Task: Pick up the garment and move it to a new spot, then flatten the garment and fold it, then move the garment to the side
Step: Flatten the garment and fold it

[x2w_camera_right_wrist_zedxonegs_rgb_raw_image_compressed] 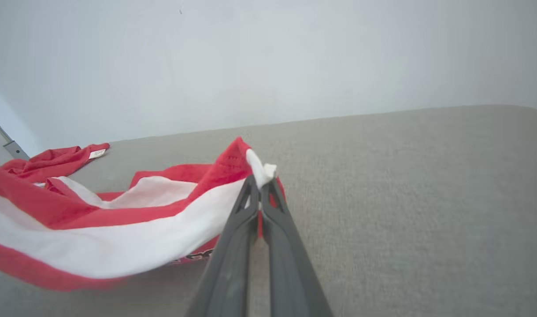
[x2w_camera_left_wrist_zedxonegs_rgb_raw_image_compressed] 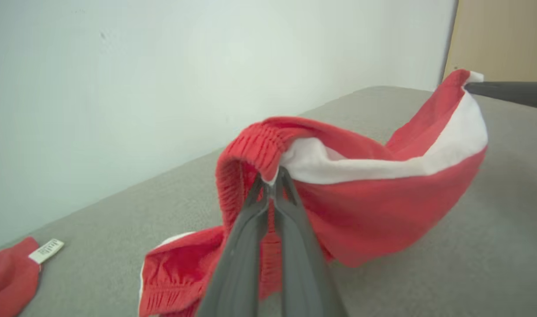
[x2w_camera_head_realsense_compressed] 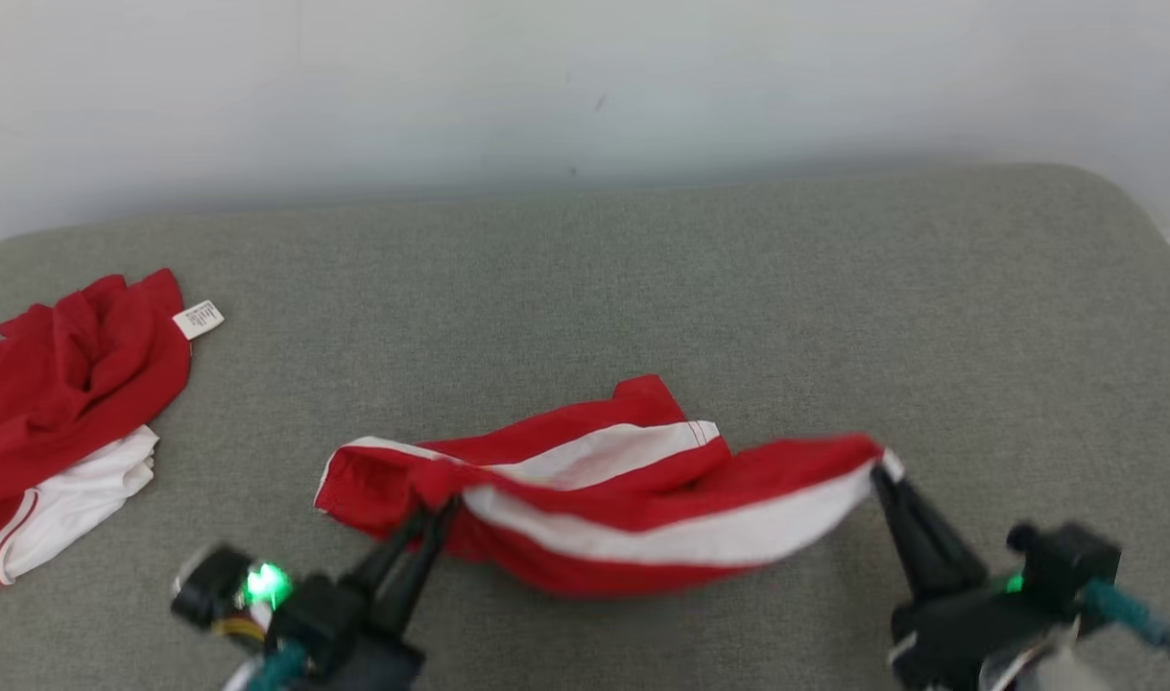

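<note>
**Grip.** Your left pincer [x2w_camera_head_realsense_compressed: 438, 509] is clamped on the elastic waistband of the red and white shorts [x2w_camera_head_realsense_compressed: 604, 499]. Your right pincer [x2w_camera_head_realsense_compressed: 882, 475] is clamped on a white corner at the opposite end.

**Position.** The shorts hang sagging between the two pincers, low over the grey counter [x2w_camera_head_realsense_compressed: 738, 288]. The head view is blurred there, so I cannot confirm whether the middle touches it.

**Risks noted:**
1. The right grip is thin. In the right wrist view a small tip of white cloth is all that shows past the pincer's tips, and a sharp pull apart would likely strip it out.
2. The left grip holds bunched waistband, possibly one layer only. On lifting, the rest may twist, and you would then be flattening a rolled garment.
3. A second red garment [x2w_camera_head_realsense_compressed: 66, 384] lies at the counter's left edge, well apart. If you carry the shorts left and low, they could drag onto it.
4. Uneven lift heights would slide the sagging middle along the counter and fold it under.
</note>
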`<state>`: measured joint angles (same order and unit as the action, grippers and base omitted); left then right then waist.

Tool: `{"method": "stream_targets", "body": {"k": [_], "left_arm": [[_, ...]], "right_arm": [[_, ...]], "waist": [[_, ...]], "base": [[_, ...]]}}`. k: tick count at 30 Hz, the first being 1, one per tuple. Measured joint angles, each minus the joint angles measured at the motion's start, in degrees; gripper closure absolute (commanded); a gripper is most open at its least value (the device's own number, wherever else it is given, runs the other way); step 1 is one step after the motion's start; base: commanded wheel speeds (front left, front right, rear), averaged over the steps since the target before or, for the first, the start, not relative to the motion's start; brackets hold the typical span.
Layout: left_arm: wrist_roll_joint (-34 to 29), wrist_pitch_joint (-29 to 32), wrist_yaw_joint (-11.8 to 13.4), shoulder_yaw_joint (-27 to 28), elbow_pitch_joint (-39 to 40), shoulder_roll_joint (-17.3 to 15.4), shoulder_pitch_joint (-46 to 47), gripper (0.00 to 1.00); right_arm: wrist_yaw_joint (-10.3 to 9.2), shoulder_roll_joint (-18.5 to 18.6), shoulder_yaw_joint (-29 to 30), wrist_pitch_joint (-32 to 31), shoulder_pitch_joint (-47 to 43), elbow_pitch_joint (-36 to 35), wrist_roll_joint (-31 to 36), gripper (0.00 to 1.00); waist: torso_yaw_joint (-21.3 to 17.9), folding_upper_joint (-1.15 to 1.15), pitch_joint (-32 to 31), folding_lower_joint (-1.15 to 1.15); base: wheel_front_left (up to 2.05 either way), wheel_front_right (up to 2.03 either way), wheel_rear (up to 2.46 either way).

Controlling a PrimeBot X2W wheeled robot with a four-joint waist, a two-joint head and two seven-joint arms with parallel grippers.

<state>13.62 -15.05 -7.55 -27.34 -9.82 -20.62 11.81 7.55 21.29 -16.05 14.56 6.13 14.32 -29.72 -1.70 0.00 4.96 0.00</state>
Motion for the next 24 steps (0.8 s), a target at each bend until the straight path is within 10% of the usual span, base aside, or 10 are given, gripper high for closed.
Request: {"method": "stream_targets", "body": {"k": [14,24], "left_arm": [[11.27,5.86,0.0,-13.46,-1.43,-9.78,47.69,1.0],[25.28,6.49,0.0,-24.93,-13.81,-10.45,84.37,1.0]], "right_arm": [[0.0,1.19,4.39,-7.1,37.37,3.16,-7.65,1.0],[0.0,-1.51,4.88,-16.66,74.59,13.76,-10.15,1.0]], "waist": [[-0.59,0.01,10.24,0.02],[-1.23,0.01,22.23,0.03]], "base": [[0.0,0.0,0.0],[0.0,0.0,0.0]]}}
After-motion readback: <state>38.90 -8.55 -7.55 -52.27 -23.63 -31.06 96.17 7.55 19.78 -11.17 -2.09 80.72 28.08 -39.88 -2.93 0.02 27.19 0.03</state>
